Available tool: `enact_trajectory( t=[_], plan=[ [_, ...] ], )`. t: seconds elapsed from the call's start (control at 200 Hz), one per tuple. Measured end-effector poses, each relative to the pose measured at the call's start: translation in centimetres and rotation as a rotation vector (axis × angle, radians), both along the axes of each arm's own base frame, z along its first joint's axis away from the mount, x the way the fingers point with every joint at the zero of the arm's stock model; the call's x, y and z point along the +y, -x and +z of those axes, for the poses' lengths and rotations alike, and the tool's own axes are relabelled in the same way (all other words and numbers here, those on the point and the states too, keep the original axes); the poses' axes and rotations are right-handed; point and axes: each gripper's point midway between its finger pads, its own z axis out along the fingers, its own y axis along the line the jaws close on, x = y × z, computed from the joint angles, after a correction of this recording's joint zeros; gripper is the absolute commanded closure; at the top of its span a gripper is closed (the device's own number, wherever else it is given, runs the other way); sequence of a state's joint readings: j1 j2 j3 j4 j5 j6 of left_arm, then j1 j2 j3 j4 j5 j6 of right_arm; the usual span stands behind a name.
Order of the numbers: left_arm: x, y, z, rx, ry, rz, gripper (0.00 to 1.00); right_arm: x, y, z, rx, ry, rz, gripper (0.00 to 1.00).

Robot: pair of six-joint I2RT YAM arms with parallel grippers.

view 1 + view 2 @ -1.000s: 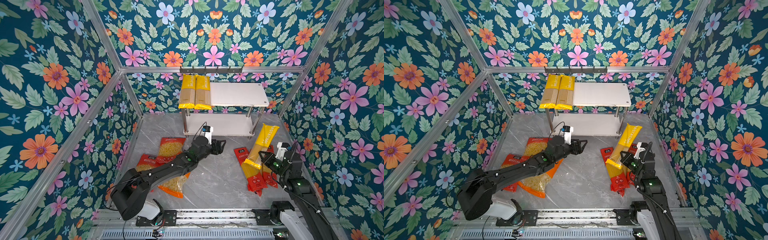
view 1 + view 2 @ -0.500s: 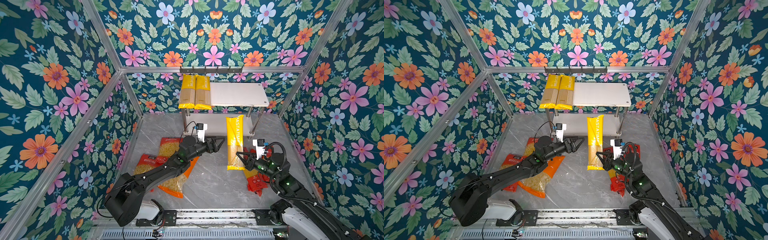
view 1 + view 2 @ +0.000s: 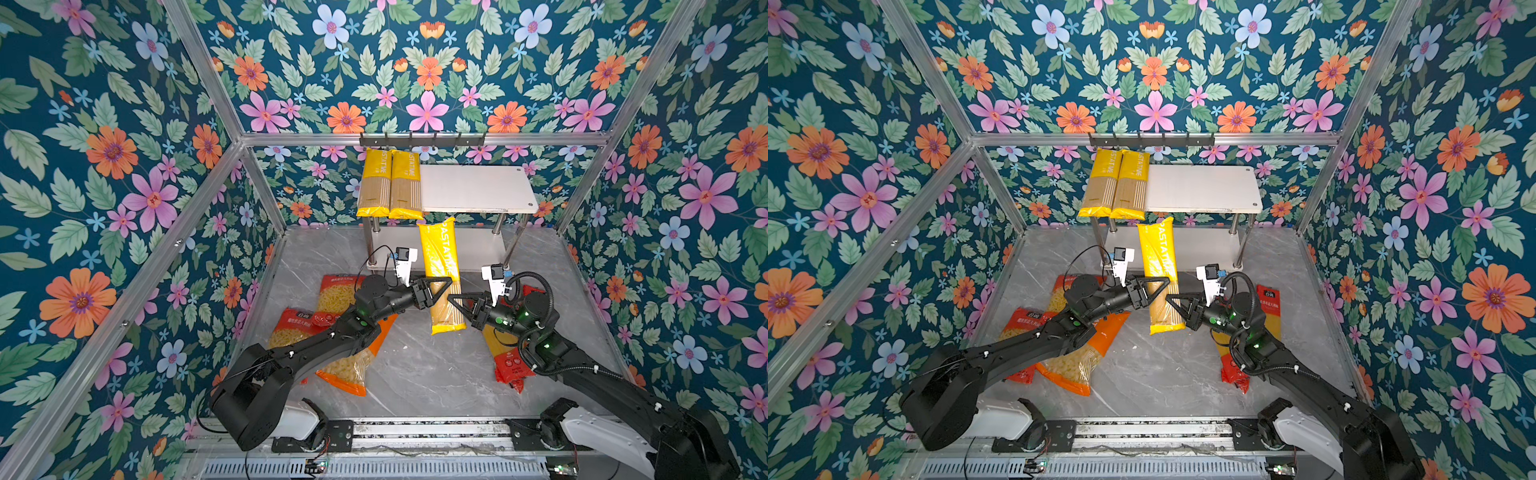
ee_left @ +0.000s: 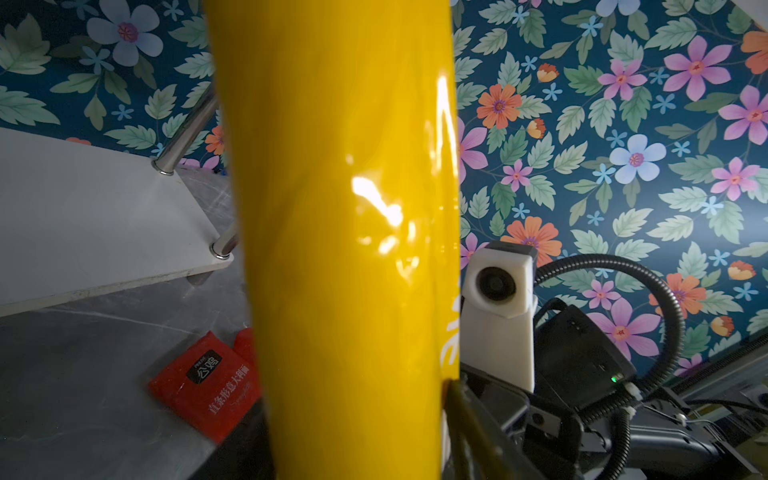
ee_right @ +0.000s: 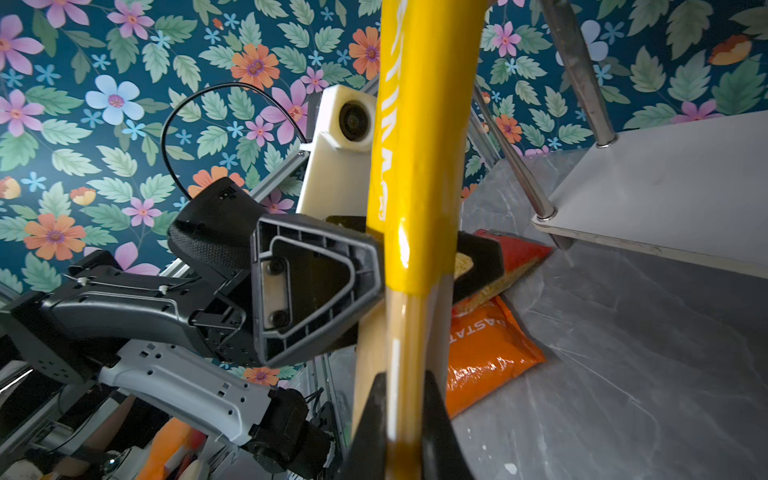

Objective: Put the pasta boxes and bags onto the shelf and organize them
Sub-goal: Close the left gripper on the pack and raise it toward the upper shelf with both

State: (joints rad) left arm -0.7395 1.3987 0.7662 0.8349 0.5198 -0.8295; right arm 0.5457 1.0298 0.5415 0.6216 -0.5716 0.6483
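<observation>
While the pack (image 3: 440,270), likely light, stiff and slippery, is clamped low by the right pincer (image 3: 453,298), upright over the middle of the surface (image 3: 419,374), a mid-length hold is advised; whether the straddling left pincer (image 3: 445,282) is clenched cannot be told.

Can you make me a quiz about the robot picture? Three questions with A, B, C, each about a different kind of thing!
1. Where do the two stored yellow packs lie?
A. on top of the shelf
B. on its lower board
C. on the floor

2. How many yellow PASTATIME packs are there altogether?
A. one
B. three
C. five

3. What is the right gripper doing?
A. open and empty
B. shut on the upright yellow pack
C. resting on the shelf

Answers:
1 A: they lie side by side on the top board.
2 B: two on the shelf, one held up.
3 B: in the right wrist view its fingers pinch the pack's lower end.
</observation>
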Motion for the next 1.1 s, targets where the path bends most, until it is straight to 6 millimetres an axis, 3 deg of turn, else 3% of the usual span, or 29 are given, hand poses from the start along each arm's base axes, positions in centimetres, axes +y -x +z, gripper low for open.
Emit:
enact_trajectory(
  t=[0.145,0.285,0.44,0.55,0.665,0.77,0.875,1.1],
  plan=[
    [0.0,-0.3,0.0,0.003,0.003,0.003,0.65,0.6,-0.5,-0.5,0.026,-0.004,0.014,0.98],
    [0.1,-0.4,0.3,-0.001,0.010,0.006,0.81,0.6,-0.9,-0.6,0.042,-0.026,0.004,0.82],
    [0.0,-0.5,1.0,-0.014,0.009,-0.013,0.92,0.2,-1.3,-0.8,0.045,-0.046,-0.030,0.61],
    [0.0,-0.8,1.1,-0.002,0.004,-0.019,0.94,0.2,-0.2,-1.1,0.046,-0.057,-0.002,0.47],
    [0.8,-2.2,2.2,0.007,0.031,0.008,0.94,-0.2,0.9,-2.0,0.059,-0.055,0.023,0.41],
    [1.3,-3.4,4.2,0.003,0.085,0.033,0.93,-0.9,1.0,-2.7,0.085,-0.056,0.020,0.40],
    [0.8,-3.2,5.7,-0.016,0.128,-0.003,0.92,-1.4,0.6,-3.1,0.138,-0.072,0.013,0.40],
    [-0.1,-3.7,6.3,0.015,0.167,-0.045,0.92,-1.1,0.1,-0.5,0.145,-0.151,0.055,0.42]
  ],
)
